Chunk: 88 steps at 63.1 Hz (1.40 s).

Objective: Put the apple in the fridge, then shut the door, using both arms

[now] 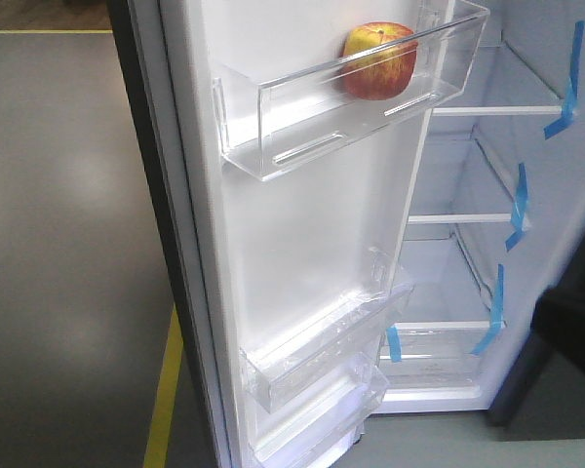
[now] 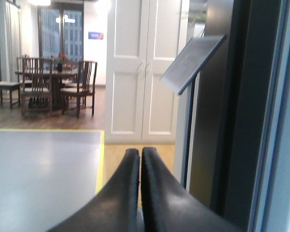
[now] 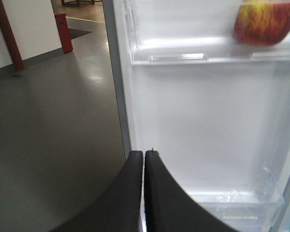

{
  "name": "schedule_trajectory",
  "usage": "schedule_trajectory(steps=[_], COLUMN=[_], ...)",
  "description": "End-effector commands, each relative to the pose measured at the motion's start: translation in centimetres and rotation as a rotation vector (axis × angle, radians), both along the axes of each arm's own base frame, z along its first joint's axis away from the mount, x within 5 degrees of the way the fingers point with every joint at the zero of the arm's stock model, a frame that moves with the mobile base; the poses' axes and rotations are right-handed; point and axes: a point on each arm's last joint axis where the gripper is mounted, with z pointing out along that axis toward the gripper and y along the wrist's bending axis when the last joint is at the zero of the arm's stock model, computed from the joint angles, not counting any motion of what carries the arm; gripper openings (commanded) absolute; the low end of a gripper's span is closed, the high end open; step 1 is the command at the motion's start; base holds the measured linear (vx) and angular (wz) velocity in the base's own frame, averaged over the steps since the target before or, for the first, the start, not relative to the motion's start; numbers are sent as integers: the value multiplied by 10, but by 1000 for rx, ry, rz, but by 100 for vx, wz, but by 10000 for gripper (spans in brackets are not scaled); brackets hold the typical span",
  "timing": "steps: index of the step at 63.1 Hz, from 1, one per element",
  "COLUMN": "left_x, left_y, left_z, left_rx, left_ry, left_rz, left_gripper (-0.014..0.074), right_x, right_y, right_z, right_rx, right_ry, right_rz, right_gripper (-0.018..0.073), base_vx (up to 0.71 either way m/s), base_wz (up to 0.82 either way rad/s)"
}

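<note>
Right gripper closed, round apple in clear plastic bin

The upper clear bin on the white inside of the door carries the apple, which rests upright on the bin's floor toward its right end, nearest the fridge shelves

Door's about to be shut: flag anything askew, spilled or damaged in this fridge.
Nothing spilled or broken. The one oddity is blue tape strips stuck across the front edges of the white shelves, hanging slightly crooked. The apple sits upright in the upper clear bin on the door.
</note>
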Motion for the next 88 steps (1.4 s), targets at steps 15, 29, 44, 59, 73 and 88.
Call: schedule_trajectory(steps=[15, 29, 44, 59, 73, 88], left_x=[-5, -8, -19, -21, 28, 116], left_y=[7, 17, 24, 14, -2, -15], left_z=[14, 18, 42, 118, 185, 226], left_rx=[-775, -1308, -1606, -1390, -1017, -887], left_ry=[-186, -262, -458, -449, -369, -257], left_rz=[-140, -239, -459, -504, -430, -399], left_gripper=[-6, -6, -6, -6, -6, 3], right_x=[-17, -18, -18, -18, -18, -19], right_y=[-6, -7, -7, -7, -7, -6], right_z=[-43, -45, -45, -45, -46, -46], right_rx=[120, 129, 128, 128, 123, 119], right_ry=[-20, -27, -28, -28, -27, -21], right_rz=[-112, -125, -125, -125, -119, -109], right_gripper=[-5, -5, -5, -5, -5, -5], base_vx=[0, 0, 0, 0, 0, 0], base_wz=[0, 0, 0, 0, 0, 0])
